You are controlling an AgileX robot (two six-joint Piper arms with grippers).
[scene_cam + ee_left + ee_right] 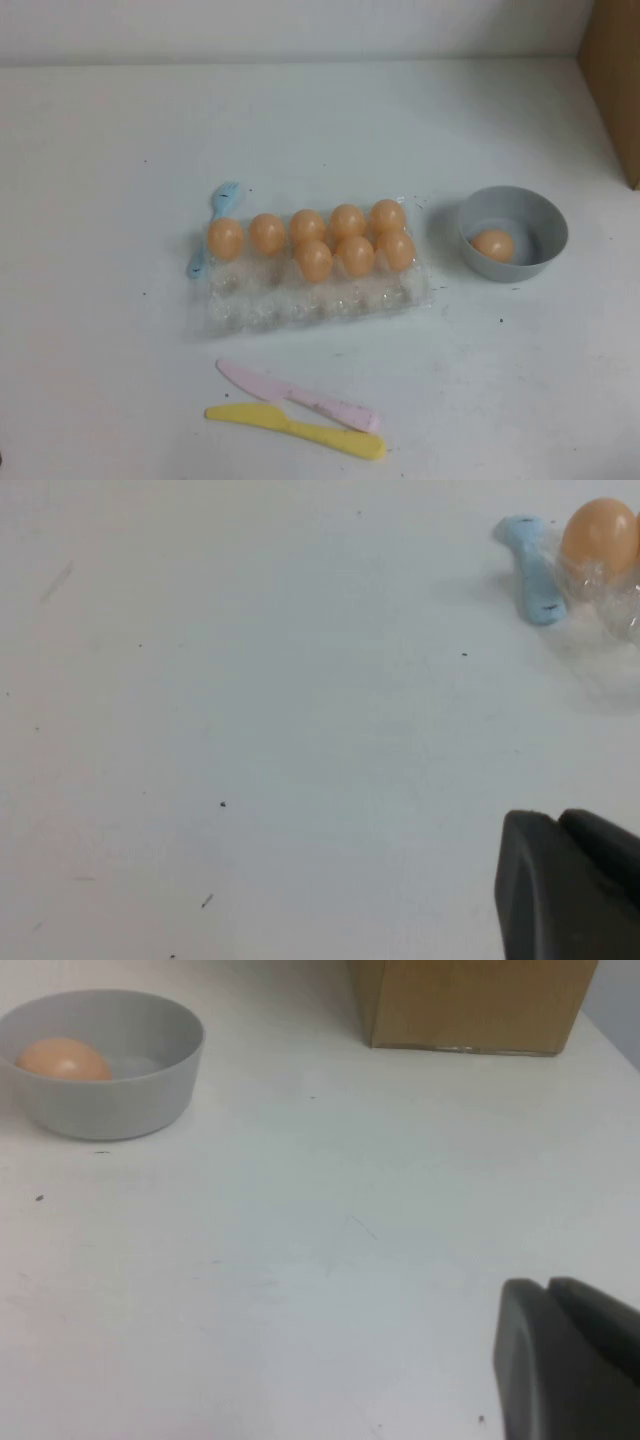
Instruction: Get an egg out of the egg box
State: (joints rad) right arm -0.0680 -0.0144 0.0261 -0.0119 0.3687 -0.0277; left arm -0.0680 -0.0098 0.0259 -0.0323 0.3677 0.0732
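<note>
At frame centre, the egg box (320, 300) holds eight eggs; one egg (493, 244) sits in the bowl (545, 215). Left tool (575, 890) and right tool (570, 1360) hover over bare tabletop (100, 150), both closed. Approach an outer egg from above, gently.

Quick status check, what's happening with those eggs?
Left gripper, right gripper: both off the clear plastic egg box. Eight orange-tan eggs inside, one in round grey bowl. Nothing blocking.
</note>
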